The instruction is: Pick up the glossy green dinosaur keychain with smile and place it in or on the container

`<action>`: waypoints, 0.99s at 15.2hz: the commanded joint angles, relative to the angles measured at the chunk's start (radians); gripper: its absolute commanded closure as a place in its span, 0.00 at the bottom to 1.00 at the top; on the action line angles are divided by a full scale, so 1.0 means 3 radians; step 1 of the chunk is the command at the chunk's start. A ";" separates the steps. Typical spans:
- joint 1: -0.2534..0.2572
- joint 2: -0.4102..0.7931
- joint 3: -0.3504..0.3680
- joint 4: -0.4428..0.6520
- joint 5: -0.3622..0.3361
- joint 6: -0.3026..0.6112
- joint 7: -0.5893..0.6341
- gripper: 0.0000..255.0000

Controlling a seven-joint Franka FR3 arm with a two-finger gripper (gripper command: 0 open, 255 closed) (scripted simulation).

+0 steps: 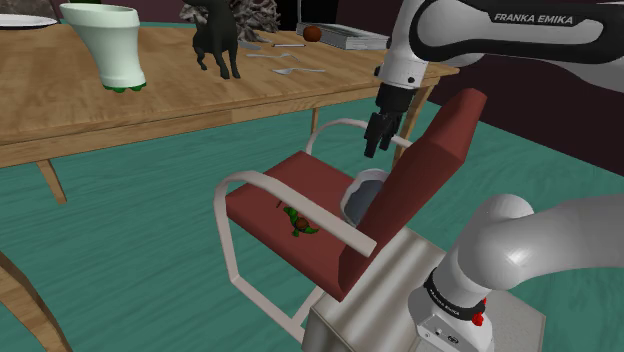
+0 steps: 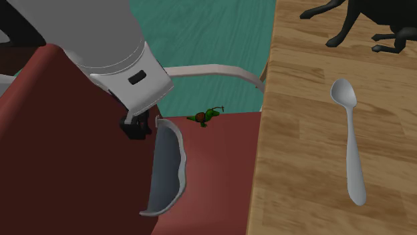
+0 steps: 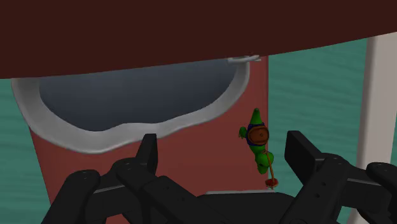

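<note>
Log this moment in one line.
gripper over chair seat; jaws open, empty; dinosaur keychain on seat; bowl by backrest

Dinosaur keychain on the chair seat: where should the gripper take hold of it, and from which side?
Pinch the green dinosaur keychain across its thick middle, coming straight down from above. It lies flat on the red seat, apart from the grey bowl, and its cord looks too thin to grip.
</note>
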 commanded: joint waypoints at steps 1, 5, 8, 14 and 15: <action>0.0000 0.0000 0.0000 0.0000 0.0000 0.0000 0.0000 0.00; 0.0131 0.0357 0.0133 -0.0062 0.0094 0.0381 -0.0009 0.00; 0.0226 0.0658 0.0232 -0.0064 0.0157 0.0659 -0.0019 0.00; 0.0400 0.1328 0.0424 0.0041 0.0254 0.1169 -0.0036 0.00; 0.0426 0.1446 0.0455 0.0072 0.0264 0.1247 -0.0038 0.00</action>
